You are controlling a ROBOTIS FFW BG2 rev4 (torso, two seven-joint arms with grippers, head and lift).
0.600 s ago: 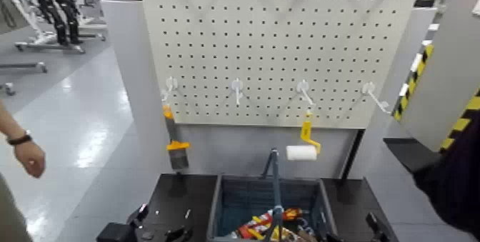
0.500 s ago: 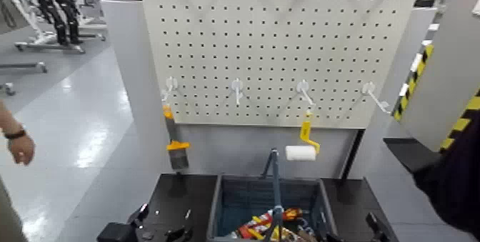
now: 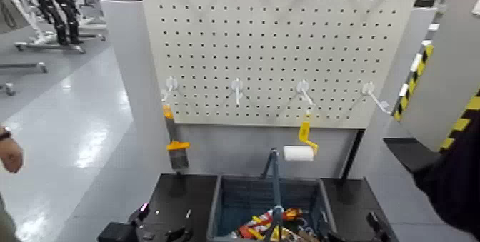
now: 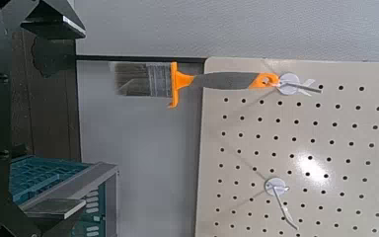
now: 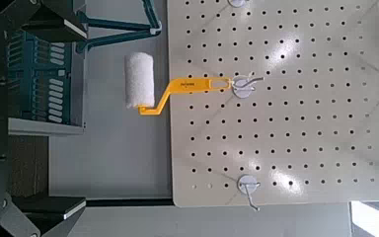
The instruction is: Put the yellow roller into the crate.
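Note:
The yellow roller [image 3: 300, 152] hangs by its yellow handle from a white hook on the pegboard [image 3: 286, 38], its white sleeve just above the crate's far end. It also shows in the right wrist view [image 5: 141, 82]. The dark blue-grey crate [image 3: 227, 205] stands on the black table below, with its tall handle bar [image 3: 275, 180] upright and several tools inside. My left gripper [image 3: 151, 225] and right gripper [image 3: 374, 226] sit low beside the crate, far below the roller. Both are open and empty in the wrist views: the left gripper [image 4: 67, 114] and the right gripper [image 5: 64, 111].
An orange and black brush [image 3: 174, 145] hangs from the leftmost hook; it also shows in the left wrist view [image 4: 163, 82]. Two other white hooks [image 3: 237, 88] are bare. A person's hand [image 3: 8, 153] is at the far left edge. A yellow-black striped post [image 3: 464, 116] stands at the right.
The person's hand at the left has drawn back toward the frame edge. The roller, the crate and both arms have not visibly moved.

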